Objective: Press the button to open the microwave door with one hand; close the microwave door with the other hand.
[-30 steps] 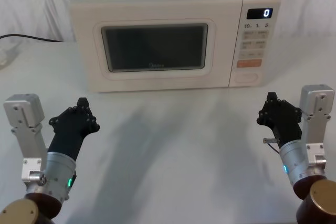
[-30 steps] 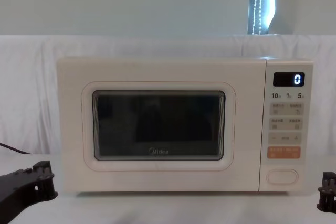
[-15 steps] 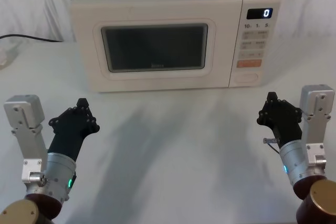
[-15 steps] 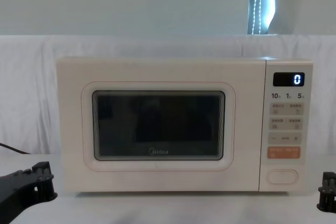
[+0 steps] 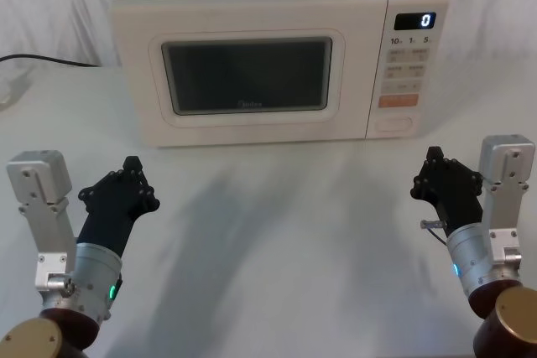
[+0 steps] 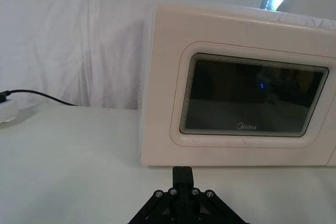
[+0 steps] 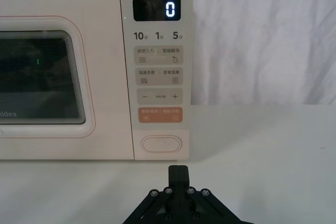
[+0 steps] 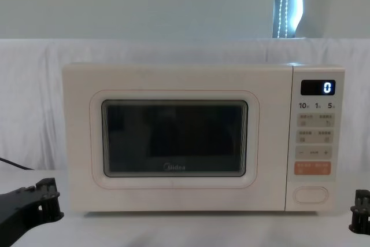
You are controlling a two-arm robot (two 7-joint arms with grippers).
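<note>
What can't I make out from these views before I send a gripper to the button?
- Microwave inside: dark window of the microwave door hides it, chest and head views.
- Small key labels above the button: too small to read, right wrist view.
- Left gripper, right gripper: fingers seen from above, head view.

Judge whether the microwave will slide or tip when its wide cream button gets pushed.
The microwave looks boxy and broad-based, sitting flat on the smooth white table, so tipping seems unlikely. The button sits low on the panel, so a push probably gives little leverage, though a slight backward slide is possible.
</note>
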